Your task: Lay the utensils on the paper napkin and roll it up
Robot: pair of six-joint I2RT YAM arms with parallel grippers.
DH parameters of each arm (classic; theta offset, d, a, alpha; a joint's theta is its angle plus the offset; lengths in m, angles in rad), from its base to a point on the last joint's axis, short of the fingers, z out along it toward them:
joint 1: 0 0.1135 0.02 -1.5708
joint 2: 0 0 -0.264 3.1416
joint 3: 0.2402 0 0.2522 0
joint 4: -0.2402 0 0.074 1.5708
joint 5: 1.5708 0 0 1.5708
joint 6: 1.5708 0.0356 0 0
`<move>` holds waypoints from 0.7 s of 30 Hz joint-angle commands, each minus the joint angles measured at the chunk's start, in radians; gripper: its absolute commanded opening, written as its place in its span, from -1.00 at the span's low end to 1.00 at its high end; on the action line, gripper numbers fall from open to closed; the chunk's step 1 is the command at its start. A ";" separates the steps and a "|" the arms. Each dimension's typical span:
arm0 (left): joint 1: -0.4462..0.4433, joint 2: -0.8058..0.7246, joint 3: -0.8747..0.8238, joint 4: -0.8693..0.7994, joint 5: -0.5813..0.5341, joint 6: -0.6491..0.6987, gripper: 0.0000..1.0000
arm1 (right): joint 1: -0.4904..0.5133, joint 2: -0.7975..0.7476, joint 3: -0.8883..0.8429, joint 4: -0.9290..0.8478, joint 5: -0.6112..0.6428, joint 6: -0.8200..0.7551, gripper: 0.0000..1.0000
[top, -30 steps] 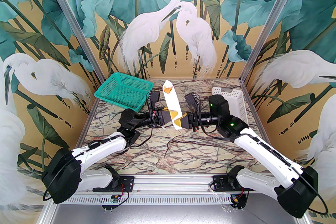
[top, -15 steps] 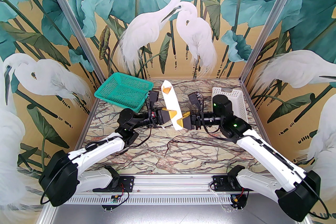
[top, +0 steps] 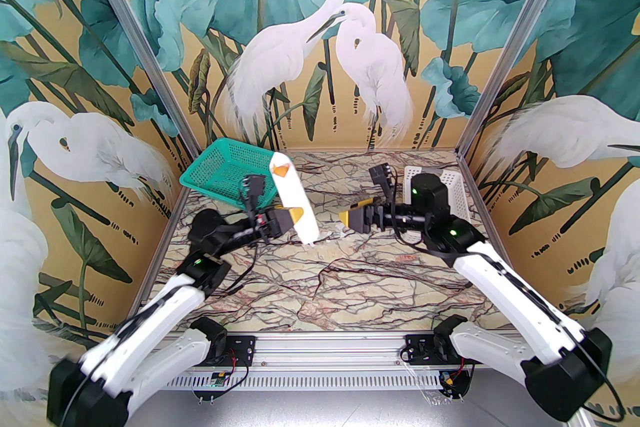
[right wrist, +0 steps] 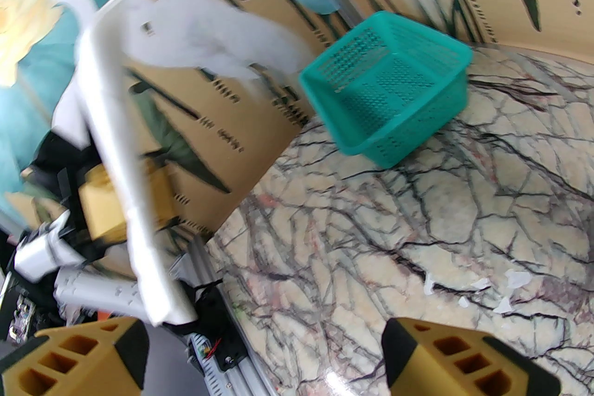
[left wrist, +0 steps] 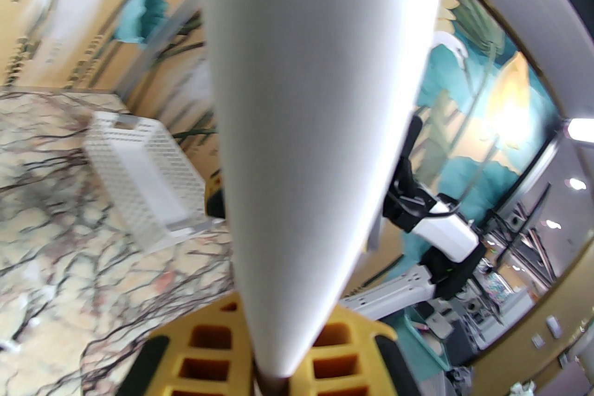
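Observation:
The white paper napkin (top: 296,199) is rolled into a long tube, held tilted above the table. An orange-brown patch shows at its upper end. My left gripper (top: 298,215) is shut on the lower part of the roll. In the left wrist view the napkin roll (left wrist: 320,106) rises straight out of the yellow fingers (left wrist: 204,352). My right gripper (top: 350,212) stands open to the right of the roll, apart from it. In the right wrist view the napkin roll (right wrist: 120,152) leans at the left, beyond the open fingers (right wrist: 464,357).
A green basket (top: 227,174) sits at the back left, just behind the roll's top end. A white basket (top: 450,187) stands at the back right behind the right arm. Small white paper scraps (right wrist: 506,287) lie on the marble table (top: 350,285).
My right gripper has opened, let go of the roll and drawn back to the right. The left arm has carried the roll leftward, towards the green basket.

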 commanded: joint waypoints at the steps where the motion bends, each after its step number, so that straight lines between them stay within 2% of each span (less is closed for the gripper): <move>1: 0.032 -0.089 0.056 -0.353 -0.078 0.152 -1.00 | 0.000 0.102 0.051 0.044 0.118 0.115 0.83; 5: 0.037 -0.139 0.132 -0.574 -0.163 0.233 -1.00 | 0.018 0.247 0.111 0.116 0.192 0.205 0.83; 8: 0.036 -0.158 0.178 -0.670 -0.215 0.276 -1.00 | 0.045 0.371 0.177 0.159 0.231 0.249 0.82; 13: 0.036 -0.176 0.220 -0.744 -0.249 0.315 -1.00 | 0.086 0.585 0.304 0.242 0.259 0.325 0.78; 19: 0.037 -0.190 0.254 -0.800 -0.258 0.363 -1.00 | 0.127 0.832 0.487 0.323 0.257 0.409 0.55; 21: 0.037 -0.192 0.264 -0.812 -0.261 0.376 -1.00 | 0.143 0.911 0.553 0.340 0.266 0.428 0.53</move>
